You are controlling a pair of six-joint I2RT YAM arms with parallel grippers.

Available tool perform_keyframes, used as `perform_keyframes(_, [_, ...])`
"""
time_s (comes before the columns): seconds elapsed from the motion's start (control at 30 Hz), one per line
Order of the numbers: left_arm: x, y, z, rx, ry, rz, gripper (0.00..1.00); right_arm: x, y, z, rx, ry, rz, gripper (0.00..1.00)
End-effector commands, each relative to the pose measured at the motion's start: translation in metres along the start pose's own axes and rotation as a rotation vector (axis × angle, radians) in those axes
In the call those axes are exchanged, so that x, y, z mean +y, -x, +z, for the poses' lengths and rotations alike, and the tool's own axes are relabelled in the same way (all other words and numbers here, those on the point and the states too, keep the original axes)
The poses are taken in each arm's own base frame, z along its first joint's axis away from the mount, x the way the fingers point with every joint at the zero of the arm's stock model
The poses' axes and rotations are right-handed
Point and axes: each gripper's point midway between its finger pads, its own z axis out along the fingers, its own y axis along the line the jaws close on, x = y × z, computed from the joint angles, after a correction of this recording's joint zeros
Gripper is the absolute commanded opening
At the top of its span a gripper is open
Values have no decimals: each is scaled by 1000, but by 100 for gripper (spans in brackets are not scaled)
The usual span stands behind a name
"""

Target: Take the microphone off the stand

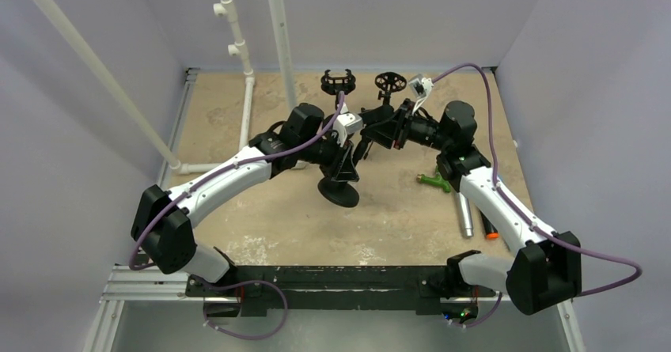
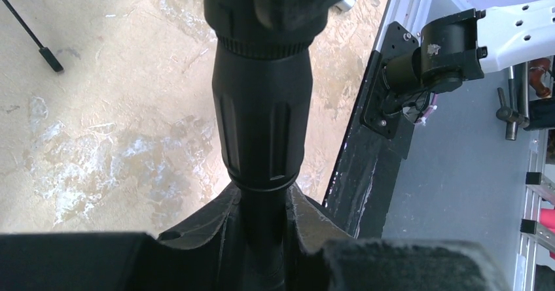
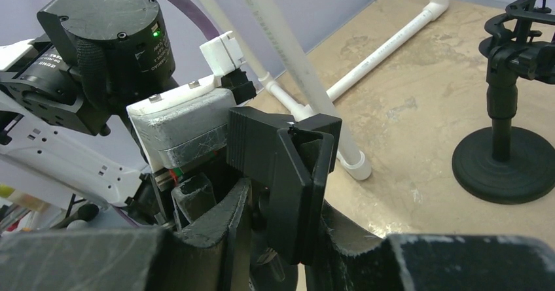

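Your left gripper [image 2: 262, 255] is clamped on the stand [image 2: 262, 121] shaft, centre frame; your right gripper [image 3: 278, 232] pinches a black block [image 3: 271, 154], lower middle. Probably the mic clip, hard to tell.

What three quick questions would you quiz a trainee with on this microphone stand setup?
1. True or false: the left hand grips the stand's stem.
2. The right hand is: A open, B shut on a black clip, C out of view?
3. How many other stands are at the back?
Key: 1 true; 2 B; 3 two.
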Motion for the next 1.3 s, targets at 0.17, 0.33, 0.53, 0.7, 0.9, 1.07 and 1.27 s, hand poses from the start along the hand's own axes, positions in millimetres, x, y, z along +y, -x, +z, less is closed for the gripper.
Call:
perform_keyframes(0.17, [-23,90,-34,-311,-40,142,0,7,-22,-16,96,45,-34,69])
perform_keyframes(0.33, [-22,90,-38,-319,-49,145,0,17,-17,-21,84,75,-33,79])
perform_keyframes(0.53, [-27,88,-35,-305,-91,141,0,22,-10,-17,62,114,-8,79])
perform_keyframes(0.7, [-33,84,-29,-289,-150,127,0,23,-2,-14,48,121,-18,78])
perform_keyframes(0.9, [-48,72,-18,-246,-225,138,0,23,4,-11,39,127,-22,76])
perform_keyframes(1.07, [-52,68,-11,-225,-239,138,0,28,8,-8,36,150,-26,71])
perform_keyframes(1.27, [-53,66,-7,-211,-245,135,0,30,3,-9,42,161,-31,58])
